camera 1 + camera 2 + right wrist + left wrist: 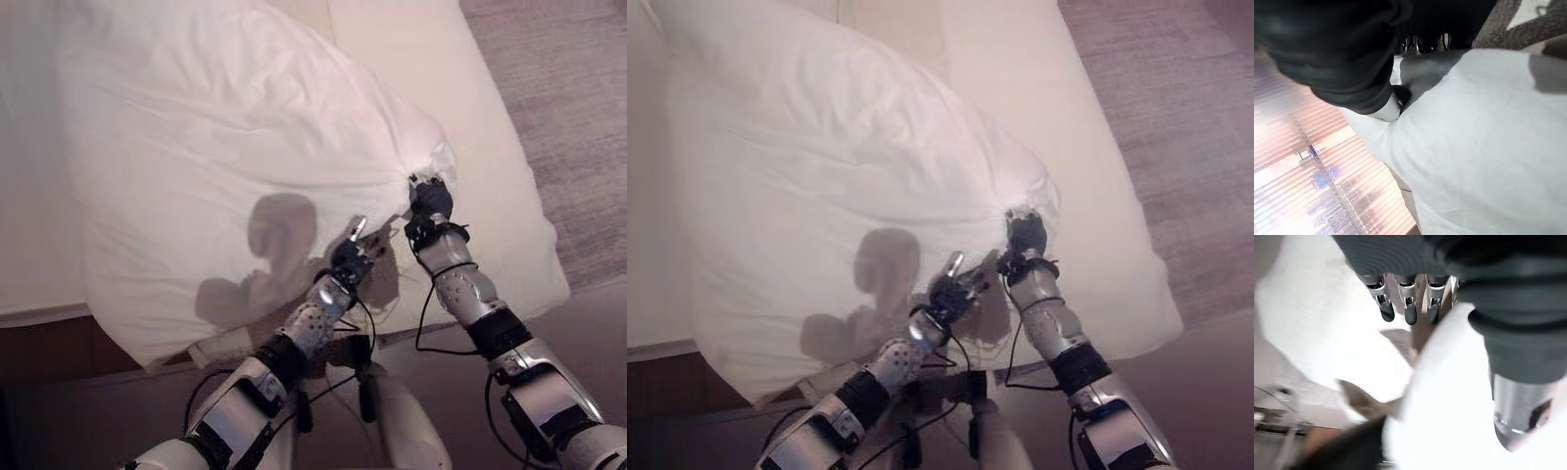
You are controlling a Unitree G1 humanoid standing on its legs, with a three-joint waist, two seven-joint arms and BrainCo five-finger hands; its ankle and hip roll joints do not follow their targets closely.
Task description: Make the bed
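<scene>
White cloth fills the scene: a big pillow [225, 166] lies across the bed [490, 157], one corner bunched toward the robot. The right hand [429, 199] pinches that corner, fingers curled into the fabric. The left hand [355, 253] hovers just beside it, fingers loose and straight, holding nothing.

Bed [411, 39]: cream sheet over mattress, near edge rounded, running from upper middle to lower right. Pillow [216, 147]: large, white, lying directly on bed, tilted across it, covering most of near side; one corner bunched near bed's right edge. Dark wood strip [49, 348] visible below bed's near-left edge. Floor [578, 108]: grey carpet beside bed at right; smoother pale floor at foot, lower right.
</scene>
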